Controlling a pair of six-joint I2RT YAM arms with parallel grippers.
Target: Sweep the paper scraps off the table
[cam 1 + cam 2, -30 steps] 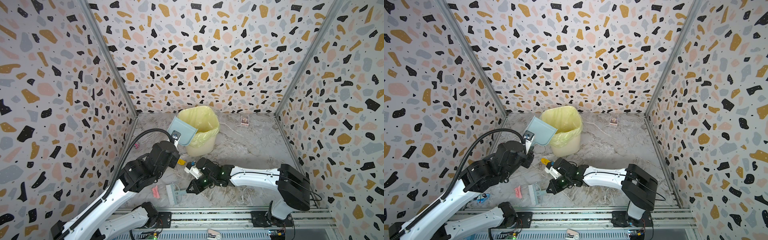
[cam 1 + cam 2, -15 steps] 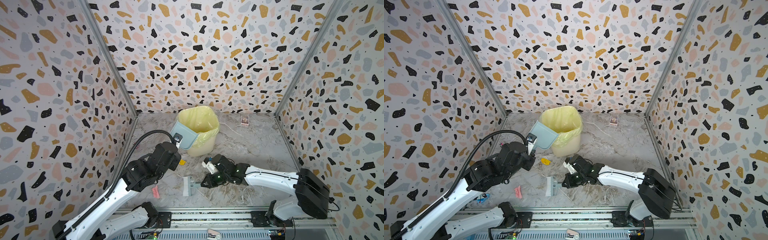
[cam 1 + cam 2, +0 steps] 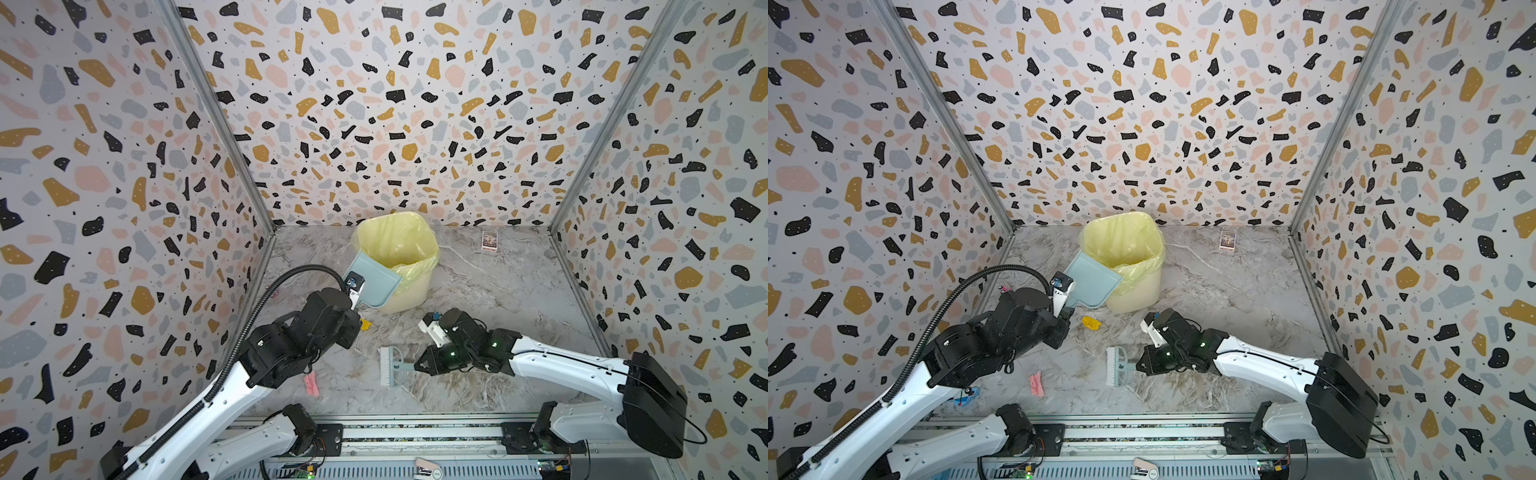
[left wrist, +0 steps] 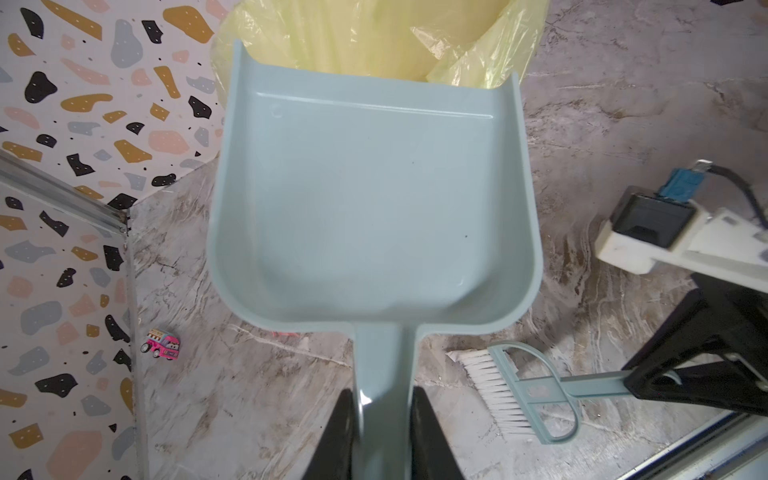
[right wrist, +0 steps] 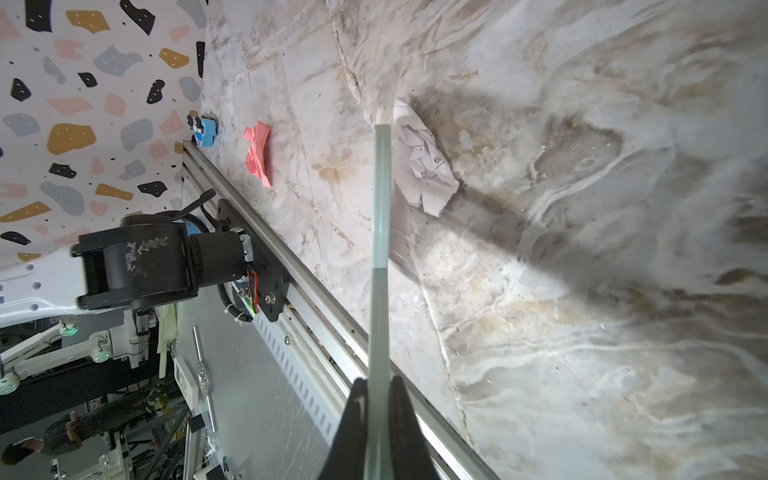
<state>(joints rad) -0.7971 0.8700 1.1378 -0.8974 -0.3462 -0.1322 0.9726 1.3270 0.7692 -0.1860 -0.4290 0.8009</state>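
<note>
We saw the grey marble table (image 3: 498,291) spread under both arms. The left gripper (image 4: 380,392) was clamped on the handle of the pale-blue dustpan (image 3: 374,282), whose lip reached over the yellow-lined bin (image 3: 409,291). The right gripper (image 5: 378,380) was pinched tight on the brush (image 3: 388,366) handle. A crumpled, printed white scrap (image 5: 424,166) lay just beside the brush head. A folded pink scrap (image 3: 1036,384) lay beyond it, farther from the right gripper. A small yellow scrap (image 3: 1091,322) sat between the two grippers.

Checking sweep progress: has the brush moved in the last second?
Yes. The brush shifted rightward in a top view, away from the pink scrap, which stayed put.
</note>
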